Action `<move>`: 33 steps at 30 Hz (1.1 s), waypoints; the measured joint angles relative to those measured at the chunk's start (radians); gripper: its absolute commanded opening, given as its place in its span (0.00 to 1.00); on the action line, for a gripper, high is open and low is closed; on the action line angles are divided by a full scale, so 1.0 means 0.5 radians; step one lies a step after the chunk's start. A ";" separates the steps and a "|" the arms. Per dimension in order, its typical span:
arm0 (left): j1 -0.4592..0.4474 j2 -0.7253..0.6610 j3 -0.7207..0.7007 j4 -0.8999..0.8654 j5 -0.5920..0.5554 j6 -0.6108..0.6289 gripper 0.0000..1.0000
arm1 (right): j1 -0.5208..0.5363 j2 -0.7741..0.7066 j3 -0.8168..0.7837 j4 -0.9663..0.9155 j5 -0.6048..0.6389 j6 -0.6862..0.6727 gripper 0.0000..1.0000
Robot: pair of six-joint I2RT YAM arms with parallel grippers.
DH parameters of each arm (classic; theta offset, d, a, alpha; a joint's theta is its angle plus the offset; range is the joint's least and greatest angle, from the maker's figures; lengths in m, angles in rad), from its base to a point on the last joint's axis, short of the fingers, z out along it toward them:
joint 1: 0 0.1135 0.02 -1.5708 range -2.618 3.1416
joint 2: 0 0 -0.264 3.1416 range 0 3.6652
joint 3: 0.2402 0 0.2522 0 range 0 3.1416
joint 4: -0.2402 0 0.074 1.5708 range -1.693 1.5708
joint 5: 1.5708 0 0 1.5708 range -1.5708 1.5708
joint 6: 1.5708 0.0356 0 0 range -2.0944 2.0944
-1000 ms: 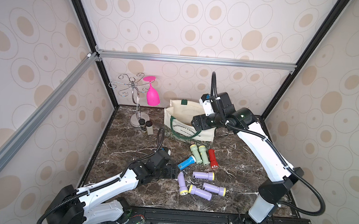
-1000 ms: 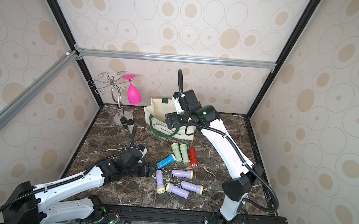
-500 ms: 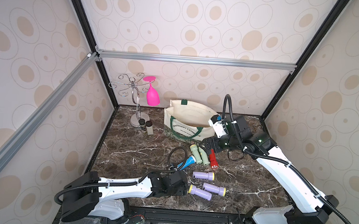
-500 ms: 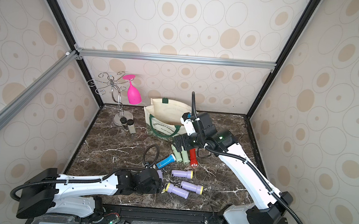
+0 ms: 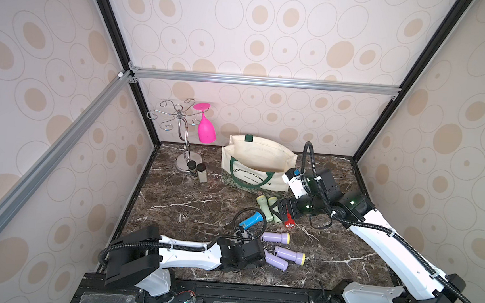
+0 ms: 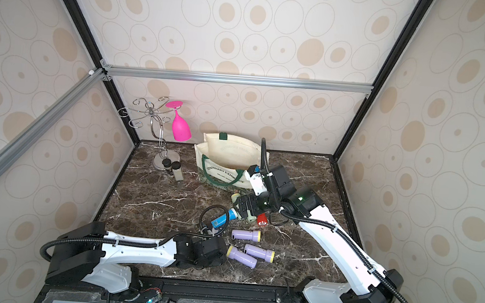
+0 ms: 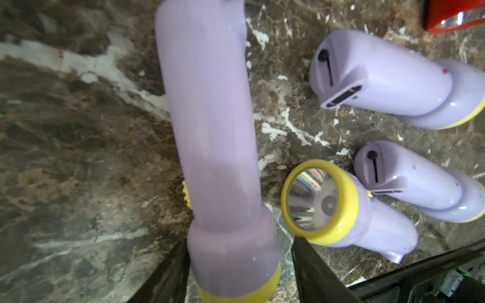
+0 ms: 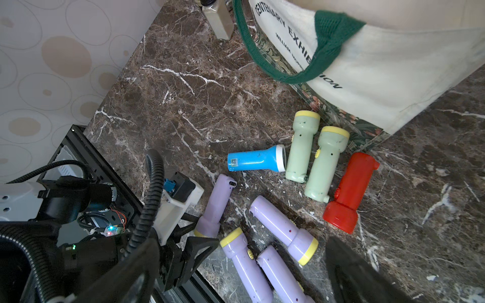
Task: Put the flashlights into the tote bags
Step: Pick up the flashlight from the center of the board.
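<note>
Flashlights (image 5: 276, 237) we count eight: four lilac (image 8: 283, 230), two green (image 8: 301, 147), one blue (image 8: 254, 158), one red (image 8: 351, 189); left pincer (image 7: 240, 262) straddles one lilac with jaws parted, right pincer (image 5: 278, 211) gapes above the greens, tote bag (image 5: 261, 159) bottom hidden.

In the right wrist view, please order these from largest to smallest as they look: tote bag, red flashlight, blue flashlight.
1. tote bag, by far.
2. red flashlight.
3. blue flashlight.
</note>
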 measured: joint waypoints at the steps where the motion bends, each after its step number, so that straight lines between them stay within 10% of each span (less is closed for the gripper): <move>1: -0.004 0.007 0.000 -0.001 -0.008 -0.014 0.60 | 0.000 0.000 0.000 0.001 0.000 -0.002 1.00; 16: -0.018 0.138 0.092 -0.140 -0.106 -0.085 0.57 | -0.009 -0.001 0.000 0.014 0.000 0.005 1.00; 33: -0.020 0.074 0.076 -0.182 -0.192 -0.105 0.22 | -0.024 -0.045 -0.055 0.023 -0.070 0.031 0.99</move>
